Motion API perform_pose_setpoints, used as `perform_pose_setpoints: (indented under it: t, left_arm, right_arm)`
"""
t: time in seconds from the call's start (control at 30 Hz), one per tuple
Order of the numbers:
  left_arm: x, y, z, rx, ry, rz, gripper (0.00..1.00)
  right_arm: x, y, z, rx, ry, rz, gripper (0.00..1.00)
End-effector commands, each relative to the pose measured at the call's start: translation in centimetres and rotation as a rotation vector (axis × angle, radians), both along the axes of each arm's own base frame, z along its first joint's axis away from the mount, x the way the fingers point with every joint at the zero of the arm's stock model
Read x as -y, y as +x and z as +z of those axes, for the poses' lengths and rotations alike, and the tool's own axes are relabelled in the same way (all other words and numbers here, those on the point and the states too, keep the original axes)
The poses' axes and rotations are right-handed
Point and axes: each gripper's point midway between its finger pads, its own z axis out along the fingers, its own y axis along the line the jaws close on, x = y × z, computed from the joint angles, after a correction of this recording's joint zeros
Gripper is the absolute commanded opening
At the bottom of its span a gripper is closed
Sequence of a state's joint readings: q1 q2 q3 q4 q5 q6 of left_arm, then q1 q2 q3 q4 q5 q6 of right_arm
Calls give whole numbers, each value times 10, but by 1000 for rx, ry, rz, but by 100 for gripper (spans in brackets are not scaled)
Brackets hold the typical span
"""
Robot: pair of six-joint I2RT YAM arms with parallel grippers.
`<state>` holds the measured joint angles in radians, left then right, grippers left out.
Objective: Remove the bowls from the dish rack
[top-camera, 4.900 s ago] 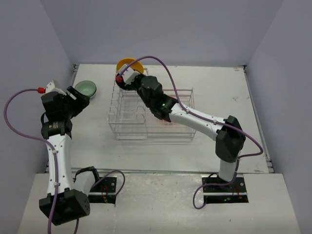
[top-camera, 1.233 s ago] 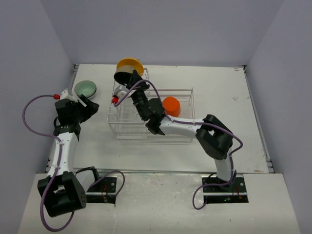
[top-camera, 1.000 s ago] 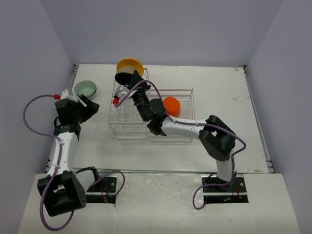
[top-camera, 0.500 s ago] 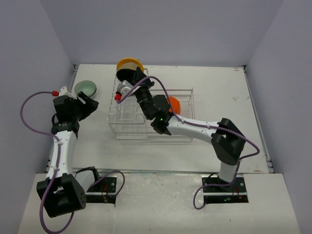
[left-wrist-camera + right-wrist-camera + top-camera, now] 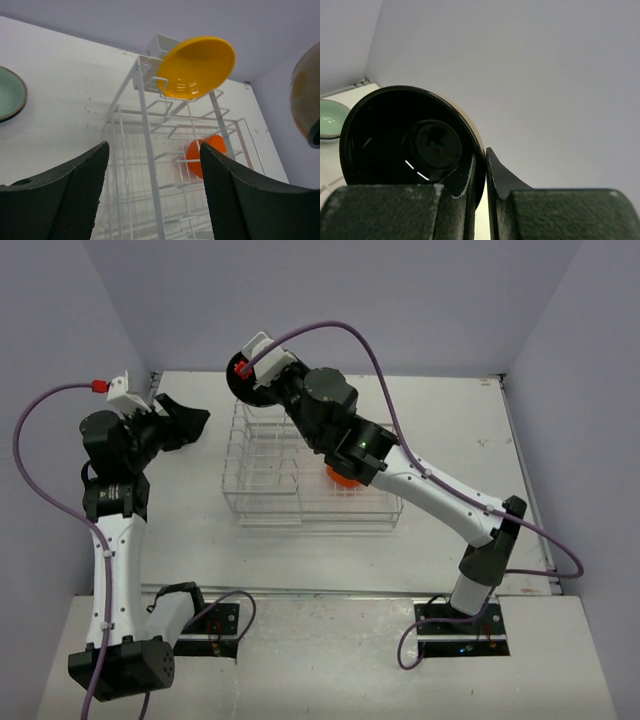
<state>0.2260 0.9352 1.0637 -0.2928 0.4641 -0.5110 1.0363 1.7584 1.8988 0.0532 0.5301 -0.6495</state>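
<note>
My right gripper (image 5: pixel 480 170) is shut on the rim of the black bowl (image 5: pixel 410 140), one finger inside and one outside. It holds the bowl in the air above the tall end of the dish rack (image 5: pixel 300 475). In the top view the black bowl (image 5: pixel 243 392) and right gripper (image 5: pixel 262 388) hide the yellow bowl. The left wrist view shows the yellow bowl (image 5: pixel 197 67) standing on edge at the top of the rack (image 5: pixel 145 130), and the orange-red bowl (image 5: pixel 200 155) in the low basket. My left gripper (image 5: pixel 152 145) is open and empty, left of the rack.
The pale mint green bowl (image 5: pixel 7 92) sits on the table left of the rack, under my left gripper (image 5: pixel 185 420) in the top view. The orange-red bowl (image 5: pixel 338 475) peeks from under the right arm. Walls close the table at the back and both sides.
The right arm has risen, lifting the black bowl up from the rack's tall end. The left arm has lifted and turned its open gripper toward the rack, now covering the mint bowl from above.
</note>
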Motion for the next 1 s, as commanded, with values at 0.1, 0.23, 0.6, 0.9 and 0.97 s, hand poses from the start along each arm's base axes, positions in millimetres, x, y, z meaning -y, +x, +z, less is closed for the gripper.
perform_pose_setpoints:
  t: [0.1, 0.23, 0.6, 0.9, 0.97]
  left_arm:
    - [40, -5, 11, 62, 63, -245, 71]
    - [39, 2, 38, 119, 58, -233, 73]
    - [68, -10, 98, 229, -69, -291, 75]
    - [83, -26, 79, 203, -73, -348, 75]
    - [84, -29, 77, 202, -75, -353, 75]
  right_arm:
    - [36, -33, 37, -110, 106, 50, 0]
    - [45, -39, 27, -170, 112, 53, 0]
    - [30, -37, 13, -235, 94, 82, 0]
    - [14, -24, -3, -254, 66, 89, 0]
    - [10, -22, -7, -259, 61, 91, 0]
